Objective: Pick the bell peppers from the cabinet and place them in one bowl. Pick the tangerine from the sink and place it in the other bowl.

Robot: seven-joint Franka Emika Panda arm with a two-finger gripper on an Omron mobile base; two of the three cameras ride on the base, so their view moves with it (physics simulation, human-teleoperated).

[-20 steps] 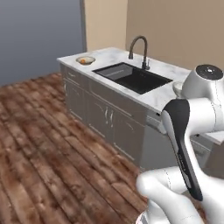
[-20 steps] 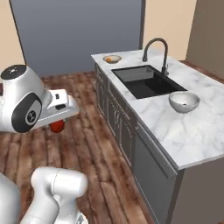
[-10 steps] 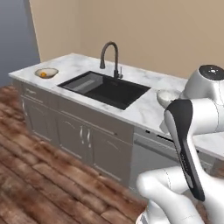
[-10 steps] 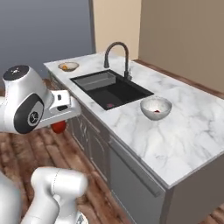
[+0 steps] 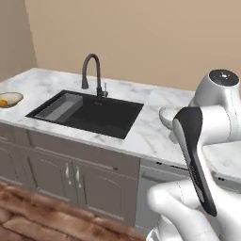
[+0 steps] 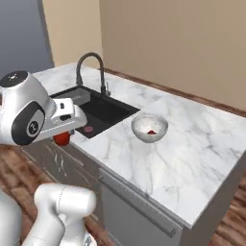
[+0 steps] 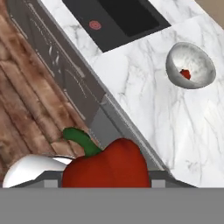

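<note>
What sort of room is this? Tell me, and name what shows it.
A rendered home kitchen, most likely: a marble counter holds a black sink with a gooseneck tap, grey cupboard doors run beneath it, and a speckled bowl on the counter holds a small red scrap.

marble counter point(image 6: 192, 158) | white-grey bowl point(image 6: 149, 128) | tan bowl point(image 5: 9, 99)

Glossy white rounded arm point(image 5: 207, 117) links (dark joint bands, grey cap)
</note>
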